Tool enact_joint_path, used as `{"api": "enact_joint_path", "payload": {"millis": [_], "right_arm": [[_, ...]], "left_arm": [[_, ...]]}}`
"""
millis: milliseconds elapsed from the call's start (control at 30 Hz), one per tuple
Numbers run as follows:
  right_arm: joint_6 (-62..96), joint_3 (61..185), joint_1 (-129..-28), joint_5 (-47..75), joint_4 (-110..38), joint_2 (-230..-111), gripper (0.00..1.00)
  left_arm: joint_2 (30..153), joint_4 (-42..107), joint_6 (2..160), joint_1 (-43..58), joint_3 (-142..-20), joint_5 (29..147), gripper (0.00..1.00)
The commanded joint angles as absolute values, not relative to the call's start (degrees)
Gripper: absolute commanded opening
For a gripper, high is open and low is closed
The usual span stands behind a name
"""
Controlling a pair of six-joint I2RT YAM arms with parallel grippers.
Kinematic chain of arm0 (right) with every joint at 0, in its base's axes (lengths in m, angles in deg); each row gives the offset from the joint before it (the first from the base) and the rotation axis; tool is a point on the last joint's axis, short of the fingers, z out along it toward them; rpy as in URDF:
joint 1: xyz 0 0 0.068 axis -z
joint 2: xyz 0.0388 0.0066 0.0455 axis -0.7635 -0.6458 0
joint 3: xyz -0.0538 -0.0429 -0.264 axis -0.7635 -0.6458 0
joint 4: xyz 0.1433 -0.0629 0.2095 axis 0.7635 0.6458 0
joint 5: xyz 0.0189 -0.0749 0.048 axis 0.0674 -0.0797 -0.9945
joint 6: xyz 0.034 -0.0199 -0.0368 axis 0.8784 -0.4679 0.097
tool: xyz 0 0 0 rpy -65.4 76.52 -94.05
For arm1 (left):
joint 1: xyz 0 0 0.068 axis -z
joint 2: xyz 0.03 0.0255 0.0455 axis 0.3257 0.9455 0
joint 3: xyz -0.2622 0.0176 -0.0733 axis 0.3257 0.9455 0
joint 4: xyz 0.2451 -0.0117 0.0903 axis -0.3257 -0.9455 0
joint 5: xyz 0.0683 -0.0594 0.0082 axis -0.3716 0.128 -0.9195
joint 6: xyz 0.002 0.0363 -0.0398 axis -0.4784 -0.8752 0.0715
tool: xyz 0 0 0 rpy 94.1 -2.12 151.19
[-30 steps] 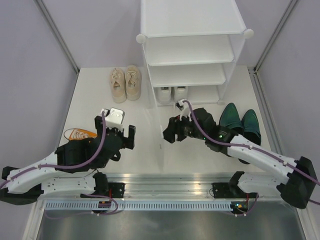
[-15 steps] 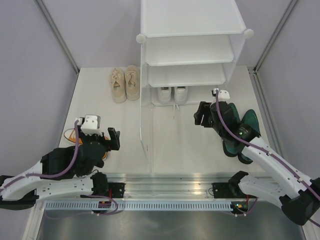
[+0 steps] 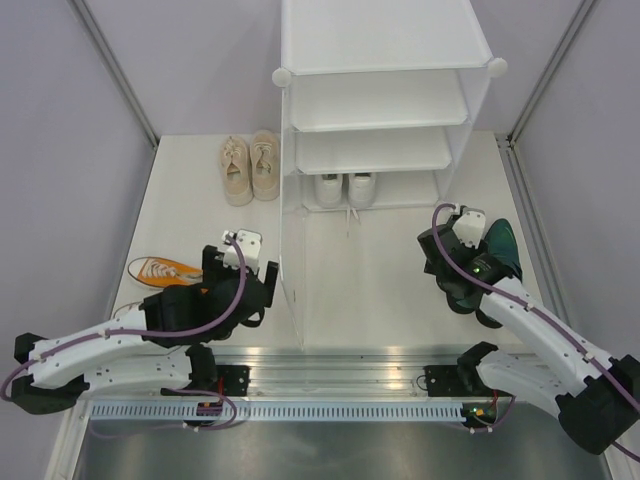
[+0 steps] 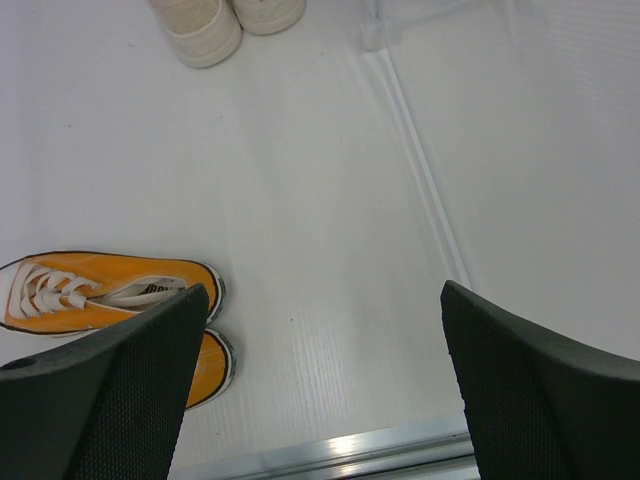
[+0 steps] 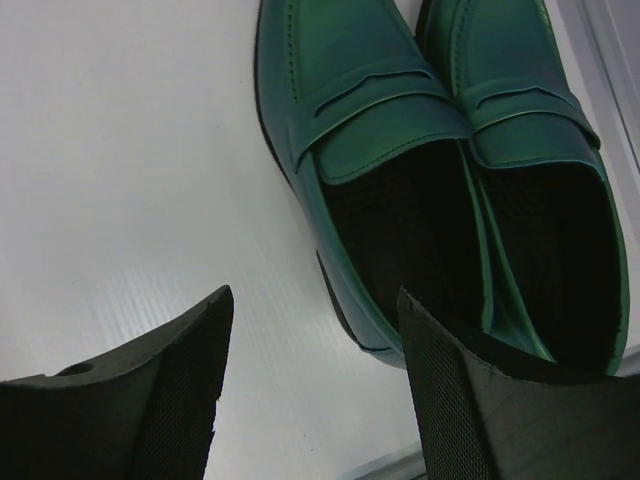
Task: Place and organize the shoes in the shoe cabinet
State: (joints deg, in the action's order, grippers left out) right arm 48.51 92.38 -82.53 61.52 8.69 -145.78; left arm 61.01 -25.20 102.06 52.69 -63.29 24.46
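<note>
Above the white table (image 3: 370,270) between lilac walls (image 3: 60,120), the left hand (image 4: 325,330) and right hand (image 5: 310,300) hang open, empty.

There is one shoe cabinet (image 3: 385,35). Four kinds of shoes show: two white sneakers (image 3: 329,188), two cream sneakers (image 3: 236,168), two dark green shoes (image 5: 350,90), and probably two orange sneakers (image 4: 100,290), though only the heel of the second orange one is in view.
</note>
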Motion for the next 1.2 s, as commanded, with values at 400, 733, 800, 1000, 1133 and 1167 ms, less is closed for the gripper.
{"api": "enact_joint_path", "payload": {"millis": [400, 733, 800, 1000, 1133, 1167], "right_arm": [[42.69, 84.29, -70.34, 46.95, -12.56, -160.49, 0.6], [40.14, 85.34, -70.43, 39.82, -10.13, -154.29, 0.01], [39.18, 86.48, -70.52, 37.63, -8.36, -151.64, 0.01], [36.71, 88.15, -71.92, 28.84, -10.98, -144.33, 0.01], [34.69, 88.33, -72.89, 27.87, -13.8, -147.13, 0.01], [34.51, 88.5, -72.98, 27.6, -14.85, -147.84, 0.01]], "left_arm": [[54.8, -20.52, 97.45, 51.83, -61.72, 26.97, 1.0], [52.77, -20.0, 96.84, 51.83, -61.72, 26.88, 1.0], [52.86, -19.91, 96.75, 51.83, -61.72, 26.88, 1.0], [52.95, -19.82, 96.57, 51.83, -61.72, 26.88, 1.0], [53.13, -19.82, 96.48, 51.83, -61.72, 26.7, 1.0], [53.04, -19.82, 96.4, 51.83, -61.72, 26.7, 1.0]]}}
